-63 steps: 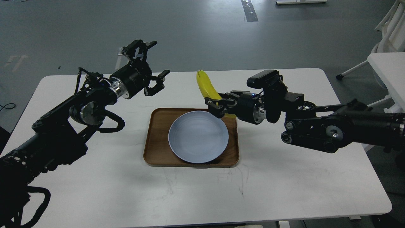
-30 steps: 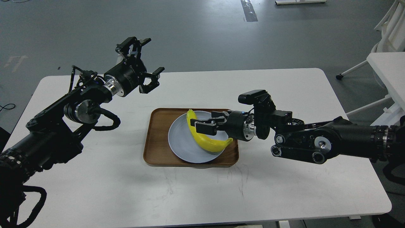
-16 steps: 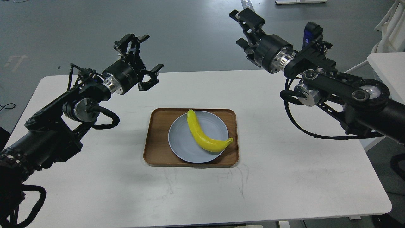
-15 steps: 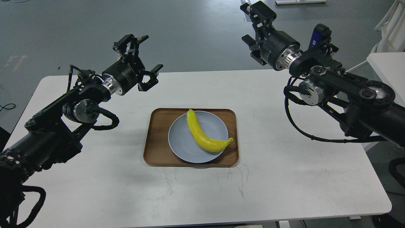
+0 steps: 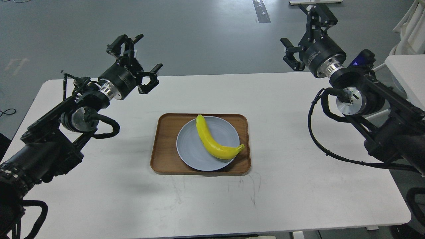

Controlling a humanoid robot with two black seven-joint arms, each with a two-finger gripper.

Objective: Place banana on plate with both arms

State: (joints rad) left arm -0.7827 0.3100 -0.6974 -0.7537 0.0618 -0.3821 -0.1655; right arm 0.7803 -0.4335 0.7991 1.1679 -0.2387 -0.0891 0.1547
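The yellow banana [image 5: 214,142] lies on the pale blue-grey plate [image 5: 192,149], running from the plate's far edge down to its right edge. The plate sits in the brown wooden tray [image 5: 166,146] at the table's middle. My left gripper [image 5: 137,56] is open and empty, raised above the table's far left, well away from the plate. My right gripper [image 5: 307,31] is open and empty, raised high at the far right, pointing level out past the table's far edge.
The white table [image 5: 298,186] carries only the tray. A second white table [image 5: 403,71] and a white chair frame [image 5: 410,30] stand at the far right. Grey floor lies beyond the table's far edge.
My right gripper set the banana on the plate, let go, then rose and swung far right. My left gripper drifted slightly left and stayed open.
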